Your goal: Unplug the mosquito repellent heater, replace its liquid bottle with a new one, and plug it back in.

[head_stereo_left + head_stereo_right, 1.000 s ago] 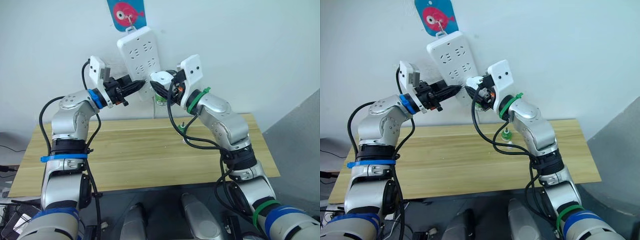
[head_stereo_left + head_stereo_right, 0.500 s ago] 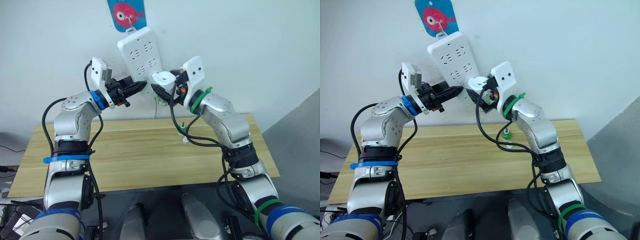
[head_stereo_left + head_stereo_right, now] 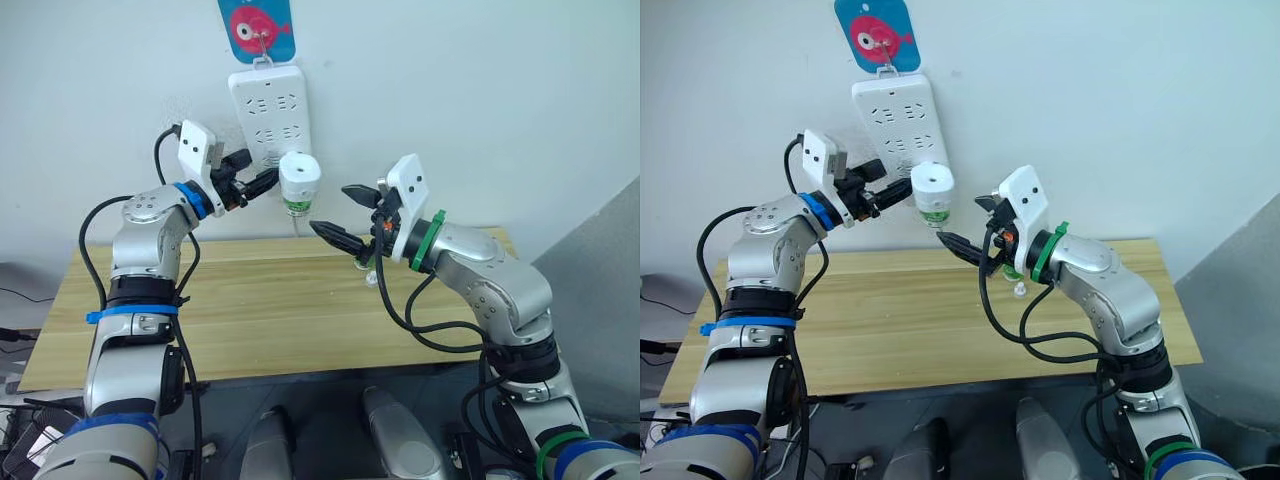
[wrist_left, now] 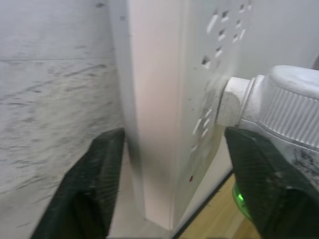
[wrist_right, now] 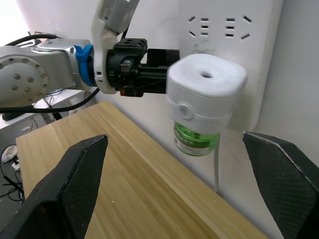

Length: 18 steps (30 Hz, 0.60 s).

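The white mosquito repellent heater (image 3: 298, 176) is plugged into the bottom of the white power strip (image 3: 264, 108) on the wall. A green bottle (image 5: 195, 141) hangs under it, its top hidden inside. My left gripper (image 3: 258, 170) is open, and its fingers (image 4: 97, 185) straddle the strip's lower end beside the heater (image 4: 282, 108). To the heater's right and apart from it, my right gripper (image 3: 331, 208) is open and holds nothing. A second green bottle (image 3: 1012, 271) stands on the table, mostly hidden behind the right gripper.
The wooden table (image 3: 250, 300) runs along the wall below the strip. A blue card with a pink fish (image 3: 256, 28) hangs above the strip. A small white piece (image 3: 1020, 290) lies beside the table bottle.
The right gripper let go of the heater and drew back down and to the right. The left gripper opened. The strip swung from tilted to hanging straight.
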Motion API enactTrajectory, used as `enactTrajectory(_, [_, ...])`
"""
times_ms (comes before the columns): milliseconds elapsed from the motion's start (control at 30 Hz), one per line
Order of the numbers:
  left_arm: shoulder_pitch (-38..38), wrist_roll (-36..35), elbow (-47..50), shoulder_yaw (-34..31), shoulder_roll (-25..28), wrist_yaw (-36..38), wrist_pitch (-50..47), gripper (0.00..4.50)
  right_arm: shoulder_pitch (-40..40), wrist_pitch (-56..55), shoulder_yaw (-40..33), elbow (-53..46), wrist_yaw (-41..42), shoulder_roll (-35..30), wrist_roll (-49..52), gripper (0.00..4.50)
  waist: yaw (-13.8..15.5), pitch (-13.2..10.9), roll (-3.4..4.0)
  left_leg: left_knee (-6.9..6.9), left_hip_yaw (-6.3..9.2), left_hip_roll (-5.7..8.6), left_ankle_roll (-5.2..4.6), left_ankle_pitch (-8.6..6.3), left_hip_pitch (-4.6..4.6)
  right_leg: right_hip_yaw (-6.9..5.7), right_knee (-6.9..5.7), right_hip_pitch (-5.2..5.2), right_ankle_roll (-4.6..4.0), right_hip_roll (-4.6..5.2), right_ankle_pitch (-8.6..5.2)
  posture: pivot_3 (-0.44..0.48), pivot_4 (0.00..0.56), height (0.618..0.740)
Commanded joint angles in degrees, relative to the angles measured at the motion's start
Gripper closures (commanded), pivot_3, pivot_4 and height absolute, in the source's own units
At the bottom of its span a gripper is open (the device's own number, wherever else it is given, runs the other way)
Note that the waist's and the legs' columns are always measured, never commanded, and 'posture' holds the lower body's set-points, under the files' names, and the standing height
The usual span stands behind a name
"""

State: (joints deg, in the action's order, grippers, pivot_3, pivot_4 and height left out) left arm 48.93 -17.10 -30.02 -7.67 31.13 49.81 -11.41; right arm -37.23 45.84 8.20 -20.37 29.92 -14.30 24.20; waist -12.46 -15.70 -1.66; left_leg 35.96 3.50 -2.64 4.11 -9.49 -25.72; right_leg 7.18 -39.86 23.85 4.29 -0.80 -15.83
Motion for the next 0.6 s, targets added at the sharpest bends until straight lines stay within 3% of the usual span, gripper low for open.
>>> enactTrajectory(33, [-1.41,0.23,2.53,-1.86,2.16,-1.31,0.89,0.05,-0.69,-0.40,0.78,-3.18,0.51,0.21,1.05,0.00,0.14,0.00,0.00,-0.02,0.00,0.00,0.00,0.00,-0.03,-0.01,-0.01,0.04,-0.01,0.01,0.00,-0.208,0.236,0.736])
enactTrajectory(200, [-8.49,-0.87,10.75,-3.39,5.48,-1.92,-2.23,0.05,-0.51,-1.26,2.36,-4.20,1.26,-0.29,0.61,0.00,-0.14,0.00,0.01,-0.16,-0.04,-0.11,0.00,0.00,-0.07,0.01,-0.10,0.27,-0.22,-0.07,0.13,-0.195,0.237,0.736])
enactTrajectory(300, [-18.22,-3.08,22.22,-5.06,8.38,-0.05,-4.90,0.05,-0.24,-2.77,3.06,-3.98,1.10,-0.50,-0.61,0.00,-0.09,0.00,0.00,-0.23,-0.02,-0.10,0.01,0.00,-0.11,0.00,-0.06,0.28,-0.23,-0.05,0.13,-0.182,0.239,0.736])
enactTrajectory(400, [-26.78,-6.52,33.98,-7.23,8.59,-1.34,-8.77,0.00,-0.05,-4.26,3.35,-3.33,0.92,-0.40,-1.48,0.86,0.67,0.00,0.00,-0.33,-0.07,-0.07,0.05,-0.04,-0.11,-0.01,-0.01,0.29,-0.28,0.07,0.16,-0.168,0.239,0.736])
enactTrajectory(600, [-41.33,-10.49,55.50,-7.51,6.68,-3.96,-10.92,0.00,-1.03,-7.70,4.90,1.40,-0.44,1.73,-4.45,3.04,2.58,0.00,-0.02,-0.37,-0.09,-0.07,0.05,-0.04,-0.12,-0.01,0.23,0.25,-0.25,0.08,0.13,-0.139,0.234,0.736])
